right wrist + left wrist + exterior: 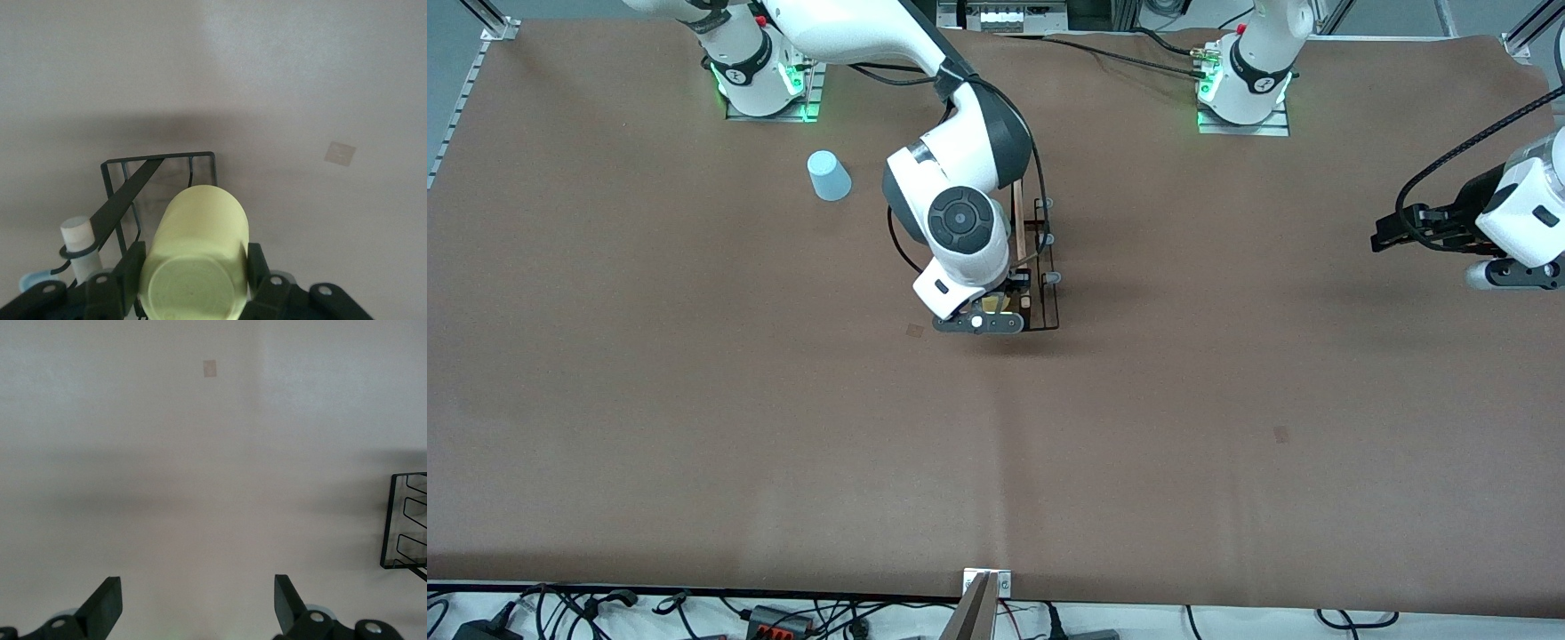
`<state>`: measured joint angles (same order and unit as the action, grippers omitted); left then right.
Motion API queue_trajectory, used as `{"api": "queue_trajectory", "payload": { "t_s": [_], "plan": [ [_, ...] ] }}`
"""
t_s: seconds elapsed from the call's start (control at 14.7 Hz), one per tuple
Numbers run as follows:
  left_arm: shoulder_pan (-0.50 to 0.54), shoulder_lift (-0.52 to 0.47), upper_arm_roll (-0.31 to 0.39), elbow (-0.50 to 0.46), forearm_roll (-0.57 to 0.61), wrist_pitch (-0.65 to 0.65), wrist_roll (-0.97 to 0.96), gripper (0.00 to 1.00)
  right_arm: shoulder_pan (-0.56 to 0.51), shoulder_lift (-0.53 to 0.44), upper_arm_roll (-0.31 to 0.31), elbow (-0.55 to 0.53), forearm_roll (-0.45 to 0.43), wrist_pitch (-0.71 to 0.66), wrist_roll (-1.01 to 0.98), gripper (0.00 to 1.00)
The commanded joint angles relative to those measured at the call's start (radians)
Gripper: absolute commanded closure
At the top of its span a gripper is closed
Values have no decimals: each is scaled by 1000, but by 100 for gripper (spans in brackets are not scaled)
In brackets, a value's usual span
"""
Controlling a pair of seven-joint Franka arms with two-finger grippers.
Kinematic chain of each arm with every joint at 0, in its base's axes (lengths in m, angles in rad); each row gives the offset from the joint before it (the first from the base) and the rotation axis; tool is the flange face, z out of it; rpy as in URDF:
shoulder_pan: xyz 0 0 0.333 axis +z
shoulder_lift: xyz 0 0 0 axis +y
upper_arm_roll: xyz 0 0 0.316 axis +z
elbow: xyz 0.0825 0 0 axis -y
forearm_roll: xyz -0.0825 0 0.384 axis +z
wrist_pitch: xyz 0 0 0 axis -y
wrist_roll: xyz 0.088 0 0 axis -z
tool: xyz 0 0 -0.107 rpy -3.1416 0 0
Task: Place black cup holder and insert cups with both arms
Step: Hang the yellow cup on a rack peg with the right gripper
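The black cup holder [1042,267] stands mid-table, its wire base [160,167] and a pale-tipped peg [77,235] showing in the right wrist view. My right gripper [978,322] hangs over the holder's end nearest the front camera. It [193,268] is shut on a yellow cup [197,250], whose base faces the wrist camera and whose mouth points down. A light blue cup [829,175] stands upside down on the table toward the right arm's end. My left gripper [1392,233] waits in the air over the left arm's end, open and empty [197,587]. A corner of the holder [403,520] shows in its view.
Brown paper covers the table [694,427]. The two arm bases [763,80] [1243,89] stand along the edge farthest from the front camera. Cables [605,613] lie off the table edge nearest that camera.
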<state>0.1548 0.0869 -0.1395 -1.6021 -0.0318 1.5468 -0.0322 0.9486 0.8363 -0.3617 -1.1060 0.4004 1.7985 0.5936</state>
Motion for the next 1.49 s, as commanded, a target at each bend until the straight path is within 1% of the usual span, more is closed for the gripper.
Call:
{"api": "queue_trajectory", "payload": {
  "t_s": [0.0,0.07,0.14,0.2,0.27,0.54,0.68,0.95,1.29,1.43],
  "plan": [
    [2,-3,-3,10,18,-7,3,0,5,9,-2,3,9,13,11,70],
    [2,-3,-3,11,18,-7,3,0,5,10,-2,2,8,15,11,69],
    [3,-3,-3,10,18,-5,3,0,5,10,-2,3,9,19,15,49],
    [3,-3,-3,10,18,-7,3,0,5,10,-2,3,8,19,20,12],
    [3,-3,-3,10,18,-5,3,0,5,4,-5,5,8,18,20,0],
    [3,-3,-3,10,18,-7,3,0,7,-16,-22,11,8,9,18,0],
    [3,-3,-3,10,18,-7,3,0,9,-31,-48,9,6,-7,15,0],
    [3,-1,-3,10,18,-7,3,0,9,-103,-89,11,5,-53,15,0],
    [3,-1,-3,11,18,-5,3,0,-7,-175,-175,11,0,-142,-9,0],
    [3,-1,-3,11,18,-5,5,0,-4,-197,-210,11,-29,-168,-75,0]
  ]
}}
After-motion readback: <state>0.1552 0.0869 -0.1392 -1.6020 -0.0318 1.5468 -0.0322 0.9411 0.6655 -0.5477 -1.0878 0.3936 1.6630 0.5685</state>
